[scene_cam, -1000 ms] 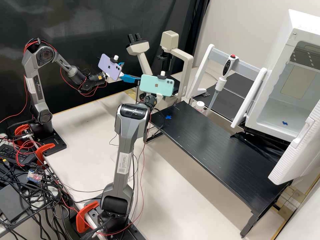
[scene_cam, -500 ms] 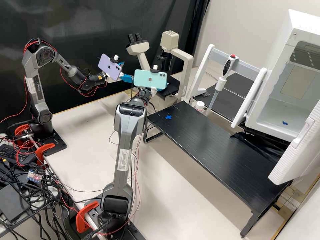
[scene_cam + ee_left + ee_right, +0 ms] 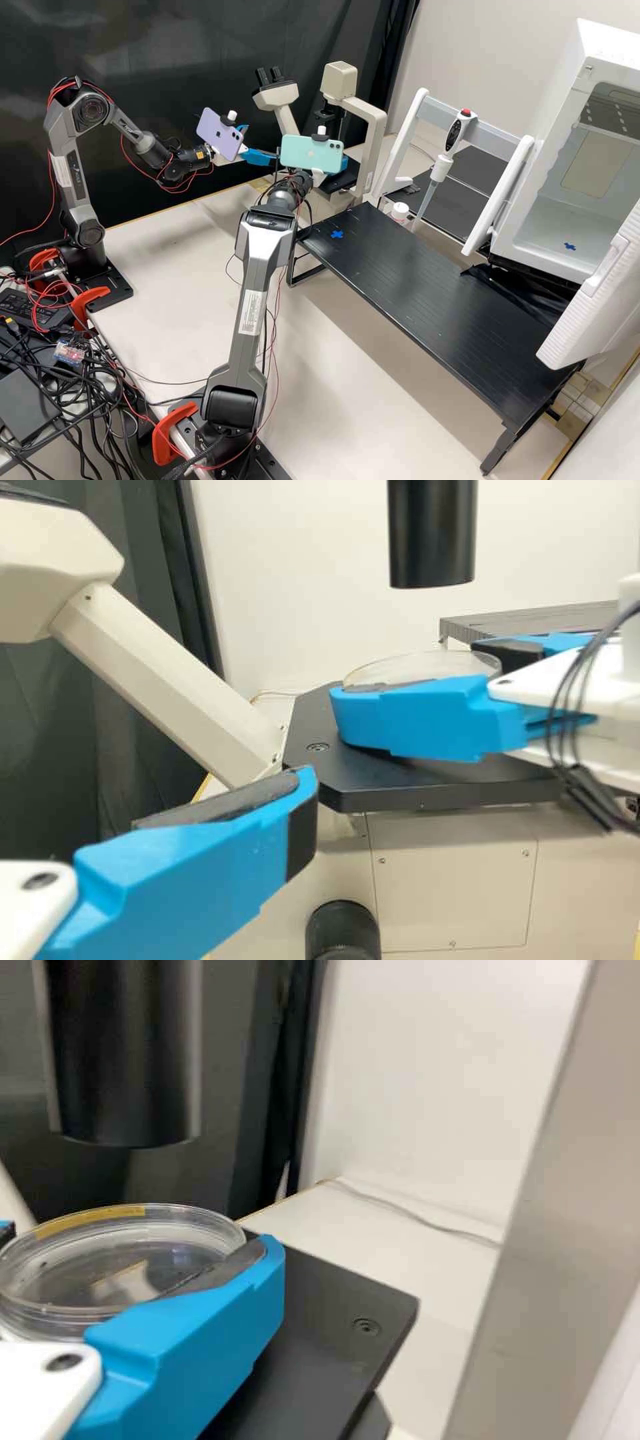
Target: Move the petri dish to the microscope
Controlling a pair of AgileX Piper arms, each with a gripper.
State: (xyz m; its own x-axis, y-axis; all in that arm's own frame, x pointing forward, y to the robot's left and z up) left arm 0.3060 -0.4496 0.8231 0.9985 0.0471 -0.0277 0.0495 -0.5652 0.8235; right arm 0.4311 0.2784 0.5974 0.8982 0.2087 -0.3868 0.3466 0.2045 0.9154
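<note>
Right gripper [image 3: 417, 680]: jaws closed to dish width, pads against opposite sides of the petri dish [image 3: 90, 1270], which sits between them, roughly level, over or on the black stage [image 3: 340, 1295]; can't tell if its base touches. Main risk is the release: if the base is above the stage, opening drops it; if one pad sticks or lets go late, the dish gets dragged or tipped. Squeezing harder could make the smooth rim slip or pop up. Black cylinder [image 3: 432, 535] hangs over the stage, so lifting too high or backing out crooked could knock it. Wrist cables [image 3: 575, 770] might snag too. Left gripper [image 3: 261, 143], upper middle of the frame, jaws well apart and holding nothing, is near the stage; a careless swing by either arm could bump the other or jog the microscope [image 3: 377, 127]. Looks like final placing, release likely next.
</note>
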